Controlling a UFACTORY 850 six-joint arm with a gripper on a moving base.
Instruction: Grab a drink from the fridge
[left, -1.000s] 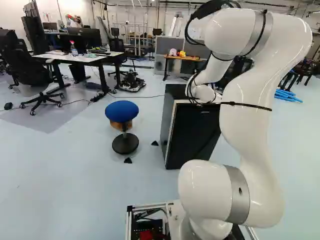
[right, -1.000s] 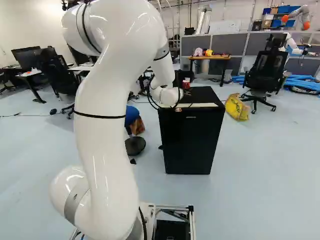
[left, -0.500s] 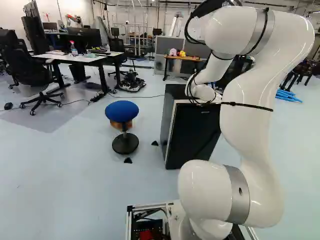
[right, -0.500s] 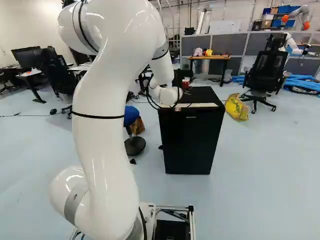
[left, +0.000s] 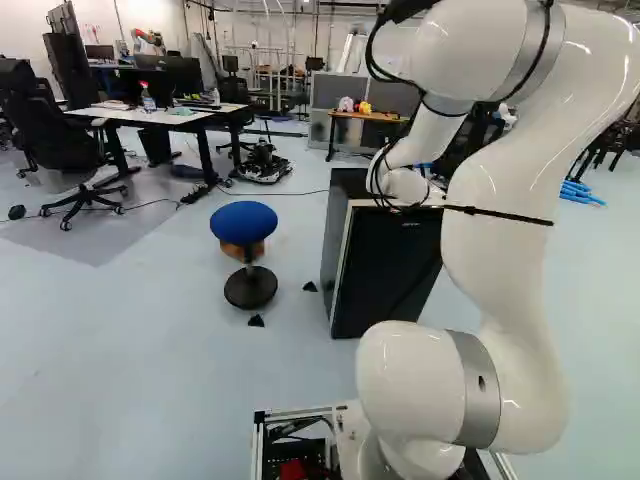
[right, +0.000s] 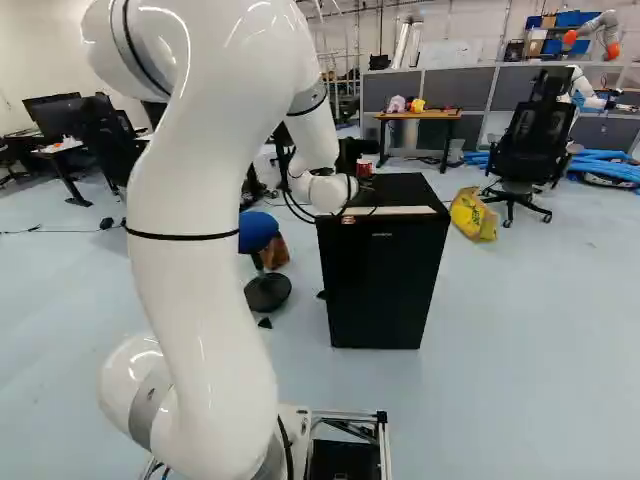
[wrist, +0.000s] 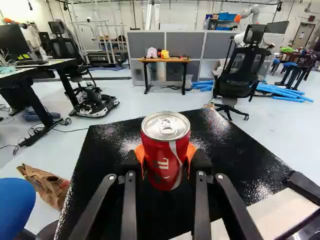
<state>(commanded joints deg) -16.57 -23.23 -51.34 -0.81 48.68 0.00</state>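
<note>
Over the black fridge (right: 385, 280), the gripper (right: 355, 152) grasps 1 red can (wrist: 162, 155) between its 2 orange pads (wrist: 192, 151).

Bright, fairly even light fills the room, nearly whitening the wall (wrist: 177, 11) far ahead of the fingers (wrist: 140, 156). It glints on the can (wrist: 166, 125) between them and makes speckled glare on the fridge top (wrist: 115, 145) around it. In the left base view, narrow highlights streak the arm (left: 490, 270).
</note>
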